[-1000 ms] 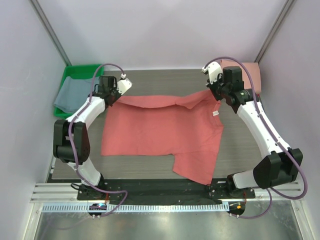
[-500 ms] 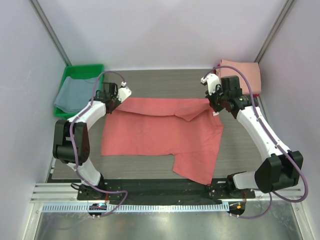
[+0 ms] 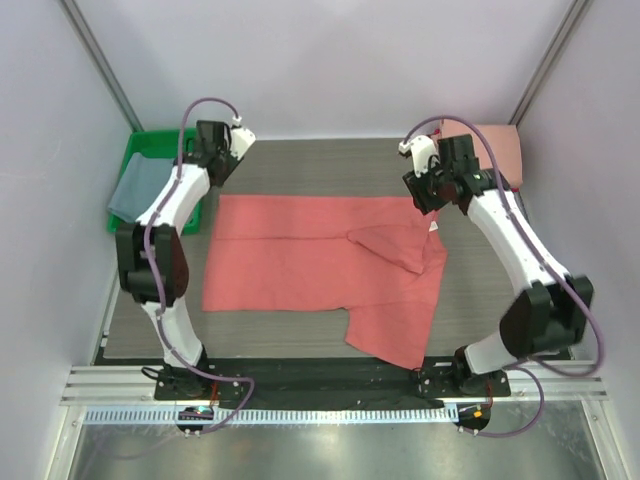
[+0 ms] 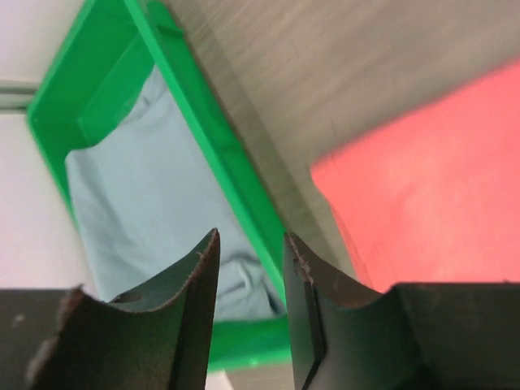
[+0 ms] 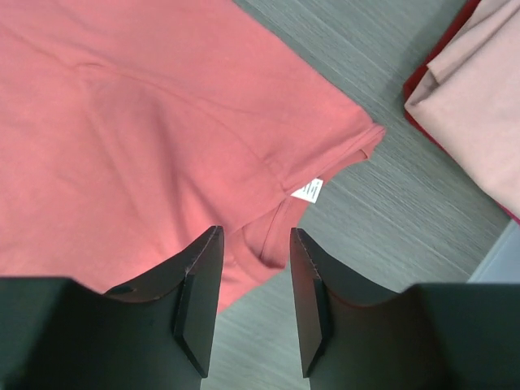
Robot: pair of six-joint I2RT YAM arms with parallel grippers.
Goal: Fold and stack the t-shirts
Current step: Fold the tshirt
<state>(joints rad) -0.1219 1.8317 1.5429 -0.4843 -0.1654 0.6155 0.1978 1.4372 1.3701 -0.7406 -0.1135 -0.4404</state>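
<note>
Both arms let go of the coral-red t-shirt (image 3: 320,260) and backed off to the far side. Its far edge now lies turned over, flat. Left gripper (image 4: 250,240): jaws slightly apart, empty, above the green tray (image 4: 213,122) rim. Right gripper (image 5: 256,231): same, parted and empty, above the neck label (image 5: 308,189). My read on progress: pale pink t-shirt (image 3: 495,145) folded at far right, coral one mid-fold, grey-blue t-shirt (image 3: 135,190) untouched in the tray. Grey wood-grain table (image 3: 320,160), plain pale walls.

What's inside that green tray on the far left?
A grey-blue t-shirt lies bunched inside the green tray. Anything beneath the cloth is covered, so I cannot tell.
</note>
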